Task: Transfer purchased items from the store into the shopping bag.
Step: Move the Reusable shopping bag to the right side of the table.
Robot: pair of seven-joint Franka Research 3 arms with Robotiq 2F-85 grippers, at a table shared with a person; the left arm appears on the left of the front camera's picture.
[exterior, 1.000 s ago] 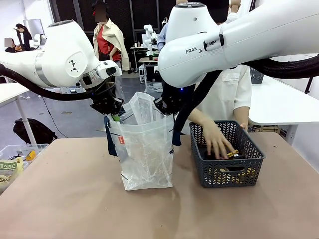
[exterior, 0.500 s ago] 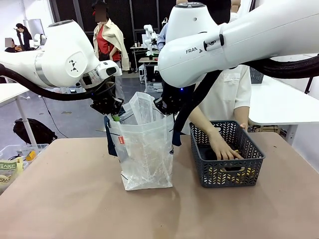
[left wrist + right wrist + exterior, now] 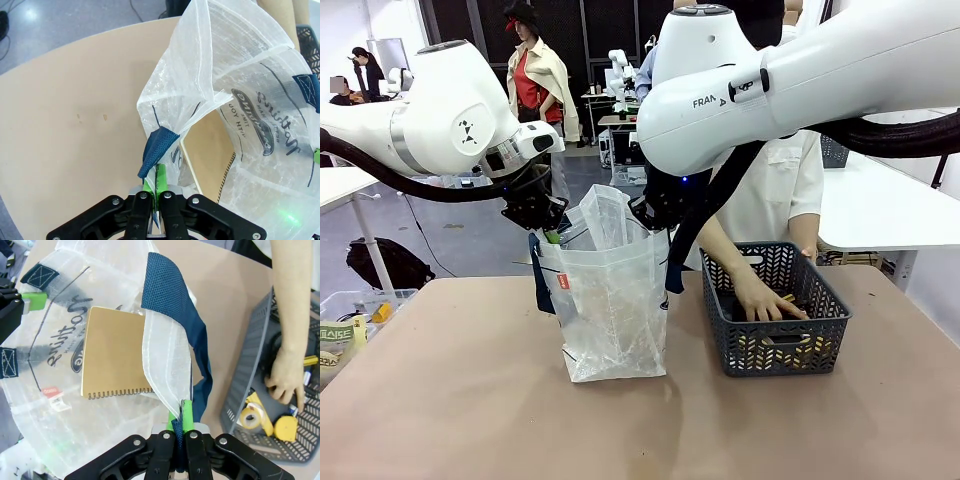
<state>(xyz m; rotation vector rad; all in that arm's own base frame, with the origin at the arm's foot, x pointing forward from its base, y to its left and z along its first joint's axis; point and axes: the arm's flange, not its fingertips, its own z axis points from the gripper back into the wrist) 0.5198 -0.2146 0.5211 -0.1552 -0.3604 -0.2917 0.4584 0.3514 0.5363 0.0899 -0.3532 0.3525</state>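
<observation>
The shopping bag (image 3: 610,300) stands upright on the table, held wide open at its mouth. My left gripper (image 3: 548,228) is shut on the left blue strap (image 3: 155,150), and my right gripper (image 3: 655,225) is shut on the right blue strap (image 3: 170,305). A tan spiral notebook (image 3: 112,355) lies inside the bag. To the bag's right sits the store (image 3: 780,350), a dark grey lattice basket. A person's hand (image 3: 760,298) reaches into it among the purchased items, which include a yellow tape roll (image 3: 250,416) and a yellow tape measure.
A clear bin (image 3: 350,320) with packets sits at the table's left edge. A white table (image 3: 890,210) stands behind the basket on the right. The person stands at the far side, behind my right arm. Bare tan tabletop (image 3: 470,420) lies in front of the bag.
The person's hand has moved lower and a little forward inside the basket. Both arms and the bag have stayed still.
</observation>
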